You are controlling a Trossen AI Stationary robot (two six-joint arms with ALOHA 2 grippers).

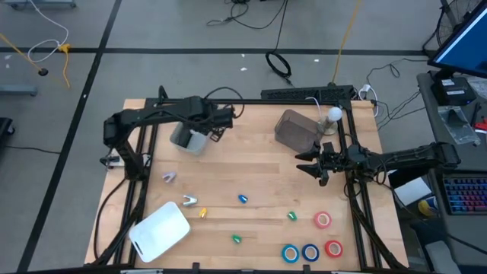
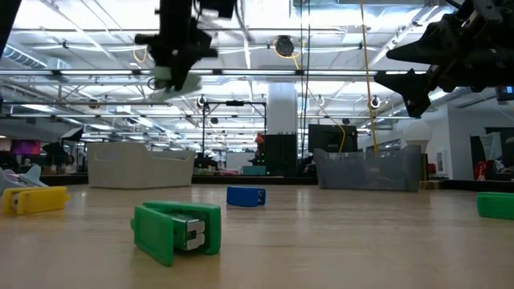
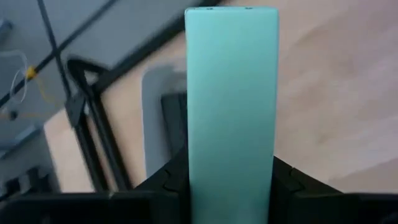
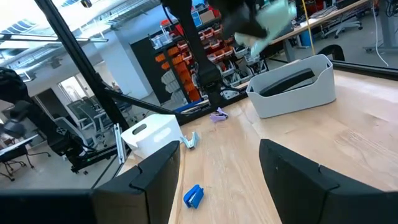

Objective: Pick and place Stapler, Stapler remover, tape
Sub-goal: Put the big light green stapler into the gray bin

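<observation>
My left gripper (image 1: 216, 126) hangs above a pale bin (image 1: 187, 140) near the table's far left and is shut on a mint-green stapler (image 3: 231, 106). A dark stapler (image 3: 176, 121) lies in that bin. My right gripper (image 1: 314, 164) is open and in the air near the table's right side, beside a grey see-through bin (image 1: 295, 128). On the table lie a blue stapler (image 1: 243, 199), two green staplers (image 1: 291, 216) (image 1: 237, 238), a yellow stapler (image 1: 203, 213), a purple staple remover (image 1: 168, 176), a pale remover (image 1: 190, 202), red tape rolls (image 1: 323, 220) (image 1: 333, 248) and blue tape rolls (image 1: 291, 253) (image 1: 310, 252). My left gripper pinches the mint-green stapler between its two fingers (image 3: 285, 180), one on each long side, near the end closest to the wrist (image 3: 230, 186). The stapler runs along the fingers and sticks out past their tips. It is lifted clear, above the pale bin (image 4: 292, 87).
A white lidded box (image 1: 160, 228) sits at the near left corner. A dark frame of bars (image 1: 356, 190) runs along both sides of the table. A white round object (image 1: 333, 115) stands by the far right corner. Bare wood lies in the table's middle.
</observation>
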